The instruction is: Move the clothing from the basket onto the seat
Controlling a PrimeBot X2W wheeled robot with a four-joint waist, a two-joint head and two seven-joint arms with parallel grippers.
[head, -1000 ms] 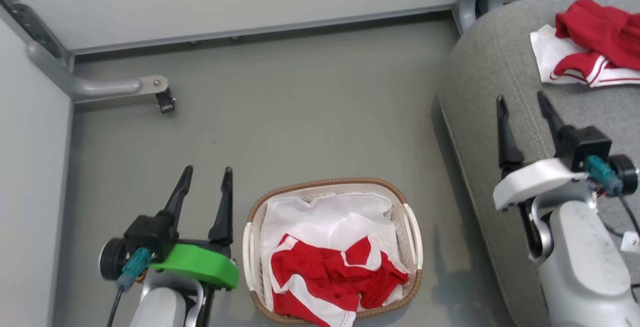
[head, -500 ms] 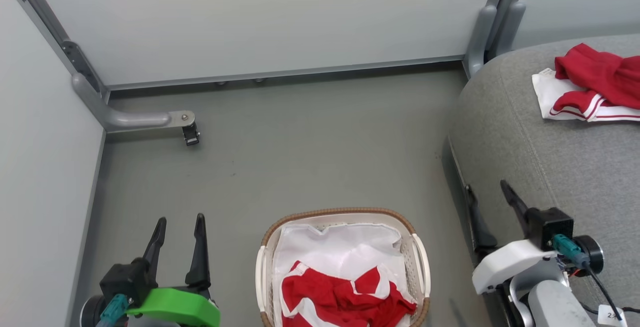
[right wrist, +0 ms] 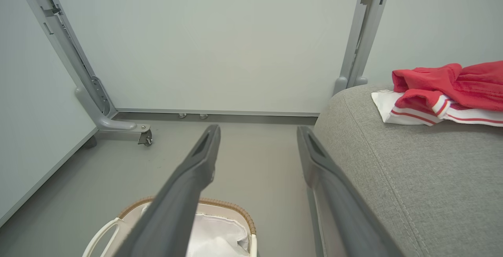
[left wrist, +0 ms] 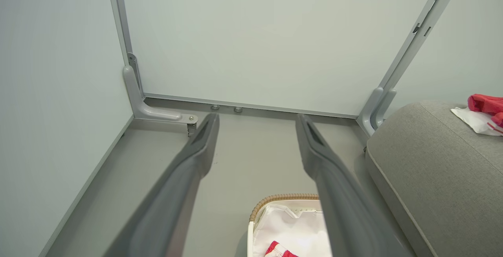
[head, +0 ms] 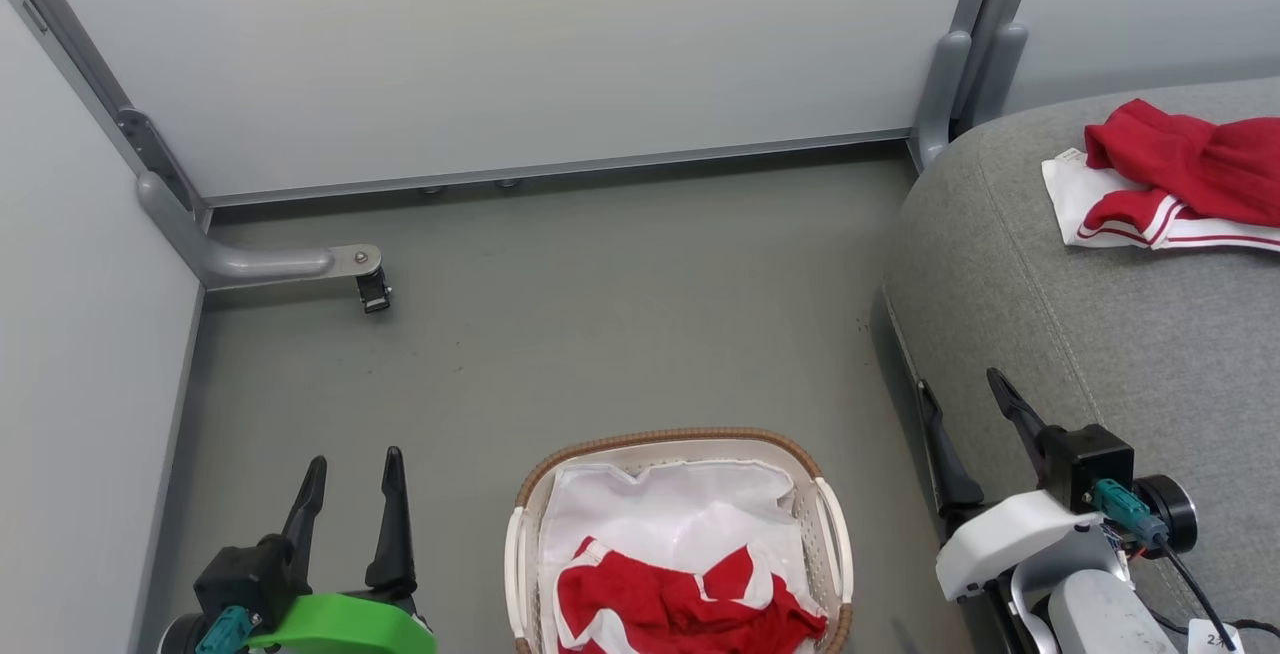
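Pincers both spread wide, empty: left pincer (head: 355, 457) beside basket (head: 680, 434), right pincer (head: 958, 381) at seat (head: 1100, 354) edge. Some clothing (head: 1170, 169) lies on seat; I see more inside basket. Roughly half done, I reckon.

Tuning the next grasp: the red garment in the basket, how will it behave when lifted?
Likely floppy: the red garment lies crumpled in folds, so it should drape from a pinch. Probably light, since it looks like thin fabric. It rests on the white liner sheet in the basket, so a deep pinch may drag that sheet up too.
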